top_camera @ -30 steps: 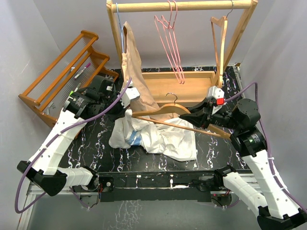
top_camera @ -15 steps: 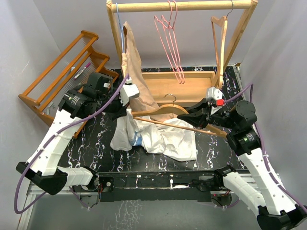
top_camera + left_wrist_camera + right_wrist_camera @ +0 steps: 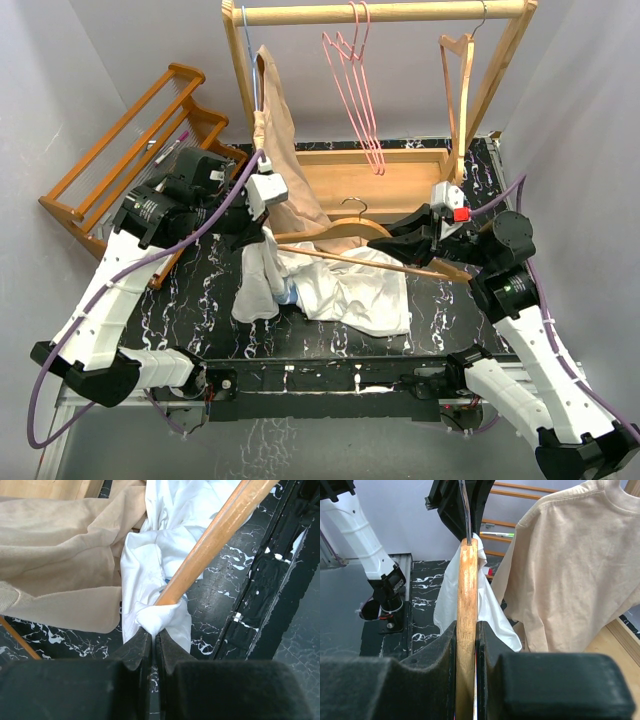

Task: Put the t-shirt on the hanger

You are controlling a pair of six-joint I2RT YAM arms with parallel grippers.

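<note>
Step in hand: dressing the hanger.

- Left claw point(image 3: 152, 637): jaws together on a pinched fold of the white cotton t-shirt with blue print point(image 3: 350, 295), right at the tip of the light-wood clothes hanger point(image 3: 466, 580).
- The rest of the shirt is heaped on the black marbled tabletop point(image 3: 440, 310).
- Right claw point(image 3: 466, 630): clamped on the hanger's wooden arm, holding it above the heap.

Next, as I judge it: draw the fabric over the hanger tip while the right claw holds the hanger steady.

Pale grey walls point(image 3: 150, 50), black white-veined tabletop point(image 3: 450, 310), wooden garment rack point(image 3: 385, 13) behind (rail across top), slatted wooden rack point(image 3: 120, 160) at left.
</note>
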